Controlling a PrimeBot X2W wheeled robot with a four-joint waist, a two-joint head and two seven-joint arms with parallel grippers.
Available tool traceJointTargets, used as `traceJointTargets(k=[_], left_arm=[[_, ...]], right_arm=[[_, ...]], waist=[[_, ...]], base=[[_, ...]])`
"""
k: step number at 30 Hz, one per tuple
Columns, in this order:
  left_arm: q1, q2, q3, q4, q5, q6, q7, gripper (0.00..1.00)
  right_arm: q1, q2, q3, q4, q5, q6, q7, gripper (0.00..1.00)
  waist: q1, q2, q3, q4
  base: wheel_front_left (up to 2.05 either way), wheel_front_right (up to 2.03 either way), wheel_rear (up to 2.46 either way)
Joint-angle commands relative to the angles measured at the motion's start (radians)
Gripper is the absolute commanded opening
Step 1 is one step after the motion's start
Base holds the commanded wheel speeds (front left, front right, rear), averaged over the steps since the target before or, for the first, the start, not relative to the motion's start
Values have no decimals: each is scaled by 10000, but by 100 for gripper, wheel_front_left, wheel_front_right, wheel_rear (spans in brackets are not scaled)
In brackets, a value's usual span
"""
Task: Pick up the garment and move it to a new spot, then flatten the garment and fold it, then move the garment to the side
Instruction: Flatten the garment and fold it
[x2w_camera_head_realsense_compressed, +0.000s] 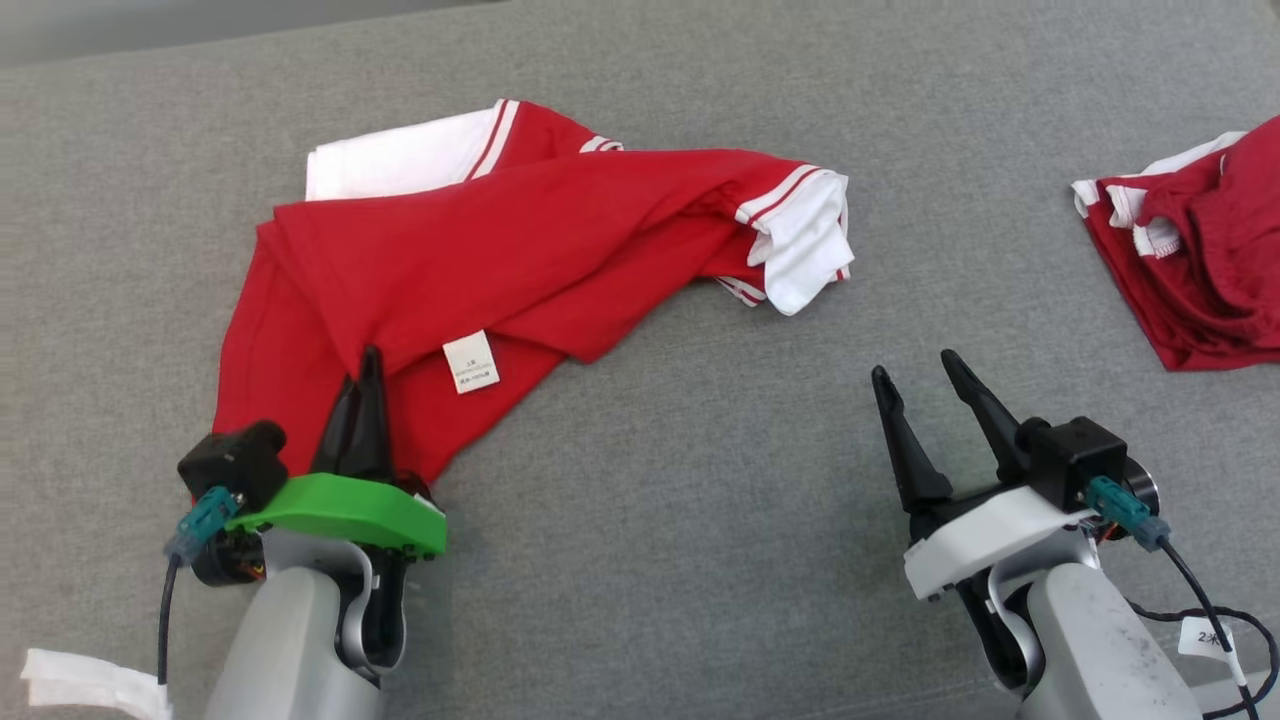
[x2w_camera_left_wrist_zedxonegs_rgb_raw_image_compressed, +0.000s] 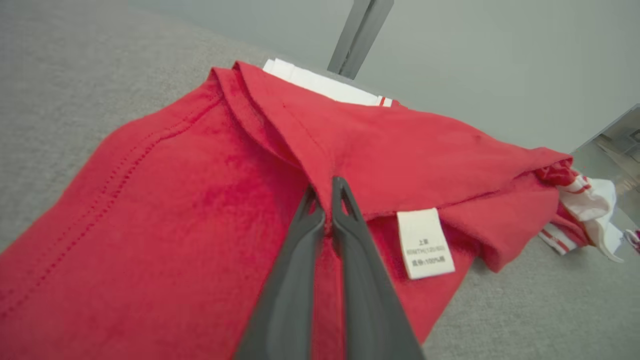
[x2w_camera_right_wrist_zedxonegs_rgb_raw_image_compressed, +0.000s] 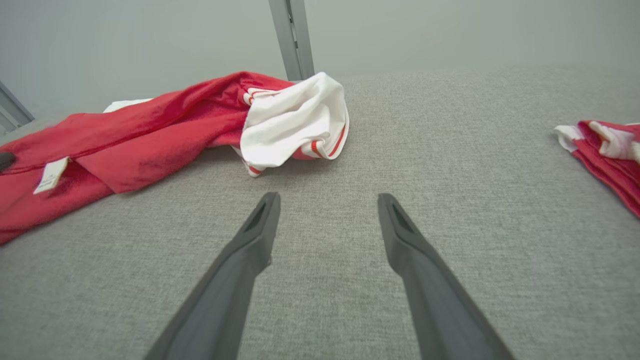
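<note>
Grey fabric surface, pale wall behind — left claw pinching red garment; right claw spread, empty.

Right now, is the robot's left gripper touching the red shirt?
Touching. In the left wrist view the left gripper has its jaws pinched shut on a fold of the red shirt, with red cloth squeezed between them.

Left fingers pressed together, right fingers spread apart
</note>
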Motion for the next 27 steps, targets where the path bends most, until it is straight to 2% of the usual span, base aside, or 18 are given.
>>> traceJointTargets(k=[1,5,9,17,18,19,27], left_arm=[[216,52,50,-215,-68,-30,-1,0],[943,51,10,-1147,-253,-31,-1,0],[1770,54,224,-1445,-246,-31,-1,0],[2747,47,904,-781,72,-31,-1,0],[2741,47,957,-613,64,-31,-1,45],[2633,48,1026,-551,127,-31,-1,100],[2159,46,914,-873,519,-31,-1,100]], right_arm=[[164,-37,-33,72,-61,-15,-2,100],[509,-38,-216,264,-103,-15,-2,100],[794,-37,-319,403,-122,-15,-2,100],[983,-38,-288,595,-155,-15,-2,100],[971,-38,-290,632,-182,-15,-2,100],[939,-38,-293,666,-216,-15,-2,100],[535,-38,-470,1124,-443,-15,-2,100]], waist=[[0,0,-361,342],[0,0,-1041,955],[0,0,-1452,1374],[0,0,-1666,1710],[0,0,-1636,1734],[0,0,-1599,1753],[0,0,-1235,1882]], base=[[0,0,0],[0,0,0],[0,0,0],[0,0,0],[0,0,0],[0,0,0],[0,0,0]])
